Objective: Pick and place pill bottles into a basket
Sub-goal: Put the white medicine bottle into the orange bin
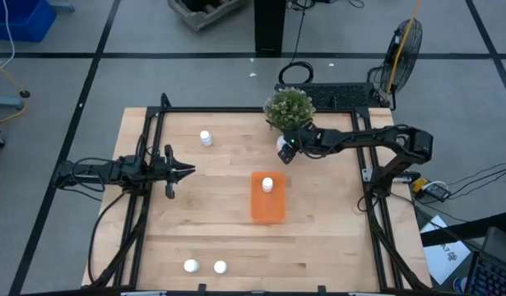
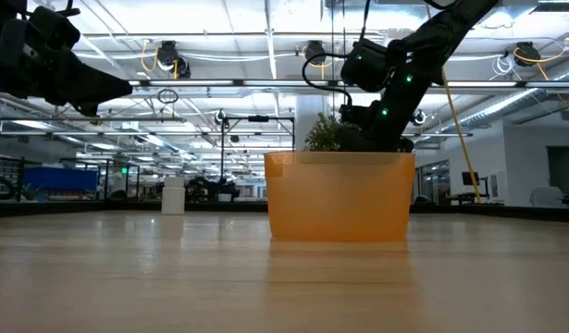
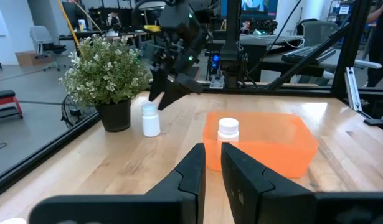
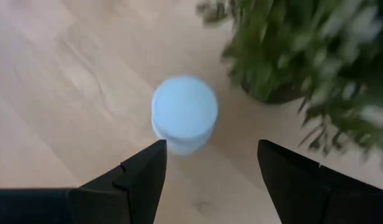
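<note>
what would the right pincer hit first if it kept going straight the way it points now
Most likely the pill bottle beside the potted plant. The right pincer is open and points down at the bottle's cap, which sits just off centre between its fingers. Below that is only the table. The gap is hard to judge.
</note>
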